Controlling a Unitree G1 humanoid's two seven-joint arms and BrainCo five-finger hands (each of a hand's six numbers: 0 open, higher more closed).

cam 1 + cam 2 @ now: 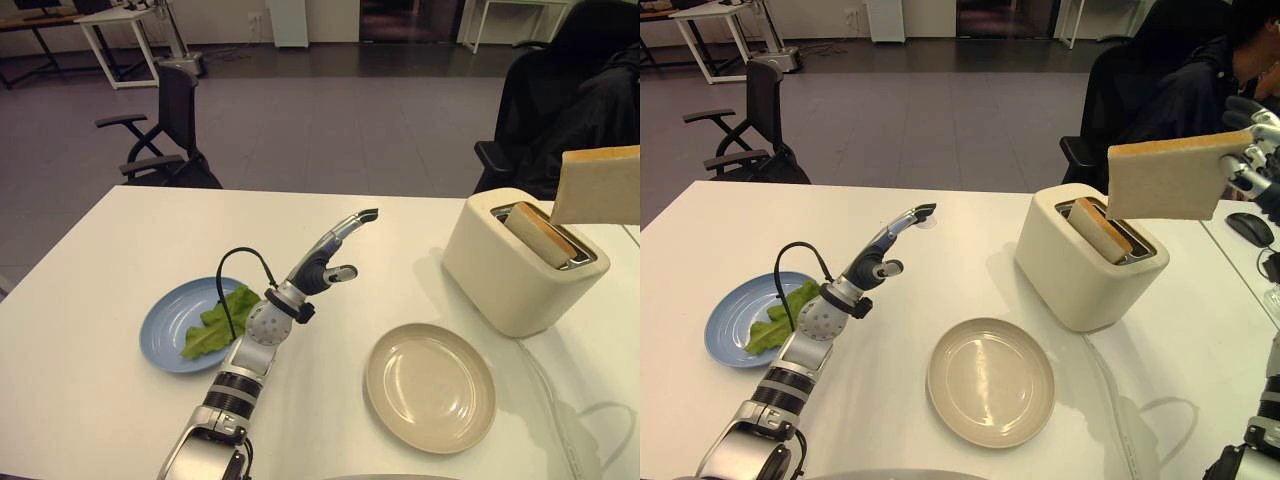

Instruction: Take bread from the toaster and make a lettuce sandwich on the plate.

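White desk [940, 225] fills the foreground, with a grey floor and a black office chair [752, 118] behind it.

A cream toaster [1070, 272] with rounded corners stands on the right part of the desk. A pale cord [1145, 412] runs from its base toward the near edge. A slice of bread [1165, 178] hangs in the air just above and to the right of the toaster's slots. It is a pale square with a thin tan crust along its top edge, tilted slightly. The right hand [1252, 150] pinches it at its right edge, fingers closed on the slice. A second slice [1098, 228] stands up out of the toaster's slot, leaning a little, with its browner crust showing.

Near the front of the desk, left of the toaster, lies a round beige plate [990, 381], shiny and bare. Farther left sits a blue plate [722, 345] with a ruffled green lettuce leaf [780, 315] lying on its right half.

The left hand [885, 252] is raised over the desk between the two plates, just beside the blue one. Its fingers are stretched out straight, pointing away toward the far edge, and it holds nothing.
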